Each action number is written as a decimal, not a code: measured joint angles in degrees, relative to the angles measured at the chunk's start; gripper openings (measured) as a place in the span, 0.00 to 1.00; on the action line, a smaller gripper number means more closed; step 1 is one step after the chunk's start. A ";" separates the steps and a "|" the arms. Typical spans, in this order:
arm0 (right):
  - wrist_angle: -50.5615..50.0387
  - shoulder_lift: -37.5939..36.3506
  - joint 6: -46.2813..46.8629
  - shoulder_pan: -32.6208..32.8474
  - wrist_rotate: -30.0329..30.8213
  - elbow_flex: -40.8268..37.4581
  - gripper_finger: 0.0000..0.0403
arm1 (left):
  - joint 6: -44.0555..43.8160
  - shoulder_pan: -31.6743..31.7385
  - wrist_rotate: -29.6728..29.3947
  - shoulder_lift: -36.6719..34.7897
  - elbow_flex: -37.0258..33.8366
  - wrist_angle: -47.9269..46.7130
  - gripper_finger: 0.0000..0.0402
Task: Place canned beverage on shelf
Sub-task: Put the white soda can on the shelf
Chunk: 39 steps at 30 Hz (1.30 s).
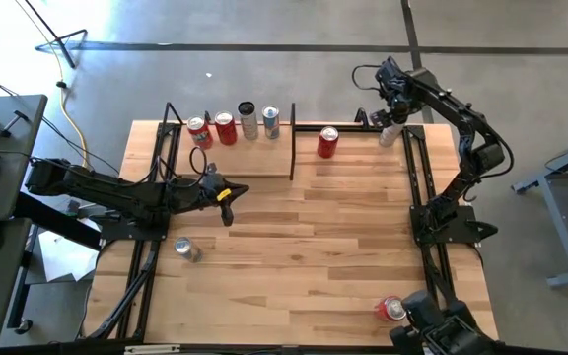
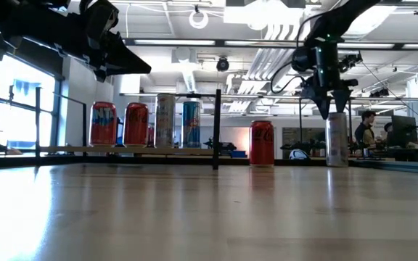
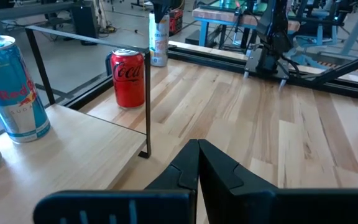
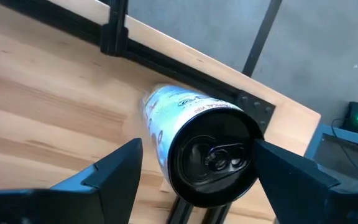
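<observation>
The right pincer (image 1: pixel 390 120) hangs over the far right corner of the table (image 1: pixel 343 247), its fingers (image 4: pixel 110 171) spread wide. Directly below it stands a tall silver can (image 4: pixel 194 140), upright, its top between the two fingers; whether they touch its sides cannot be told, but a gap shows only on the left side in the right wrist view. In the low view the pincer's tip (image 2: pixel 327 109) sits just above the can's rim (image 2: pixel 337 116).

The shelf (image 1: pixel 230 158) lies well off to the pincer's left side along the far edge, with four cans (image 1: pixel 233 125) standing in a row on it. A red can (image 1: pixel 327 142) stands on the table between the shelf's end panel (image 1: pixel 293 143) and the right pincer.

The left pincer (image 1: pixel 227 193), pressed shut and empty, waits just in front of the shelf.
</observation>
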 joint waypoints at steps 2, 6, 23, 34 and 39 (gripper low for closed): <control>-0.30 0.04 0.02 0.17 -0.47 0.58 0.71 | 0.29 -0.01 0.00 -0.01 0.00 0.00 0.00; -2.72 0.07 0.02 0.96 -0.37 3.45 0.71 | 0.31 0.00 0.00 -0.01 0.00 0.00 0.00; -2.51 0.26 2.57 -2.04 -2.17 4.24 0.71 | 0.36 -0.03 1.66 0.00 0.00 -0.09 0.00; -1.49 0.77 1.82 -2.06 -2.47 3.11 0.71 | 0.38 0.00 1.66 -0.01 0.00 -0.05 0.00; -2.11 2.56 1.91 -2.05 -1.54 3.25 0.71 | 0.38 0.01 1.66 0.01 0.00 -0.04 0.00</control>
